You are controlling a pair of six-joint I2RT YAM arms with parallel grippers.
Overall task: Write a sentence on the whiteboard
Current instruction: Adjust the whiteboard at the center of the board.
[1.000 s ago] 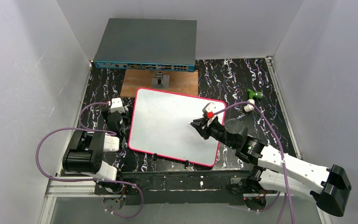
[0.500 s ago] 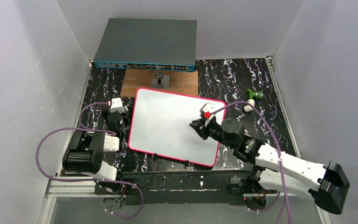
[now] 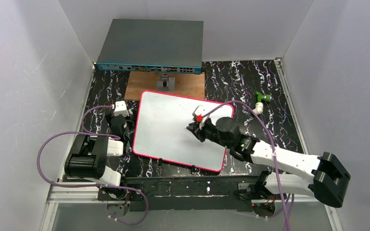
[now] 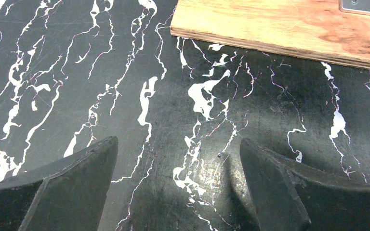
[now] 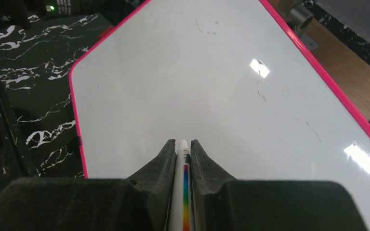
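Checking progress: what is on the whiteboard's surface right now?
The whiteboard shows only a few faint dark scuffs and glare, no red words. The right gripper, shut on a marker, hides the patch beneath it.

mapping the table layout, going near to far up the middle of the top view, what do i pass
whiteboard → wooden board with a small metal fitting on it → grey network switch

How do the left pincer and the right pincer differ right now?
The left pincer is wide open and empty; the right pincer is shut on a marker. The left hangs over marbled table, the right over the whiteboard. Both have black fingers.
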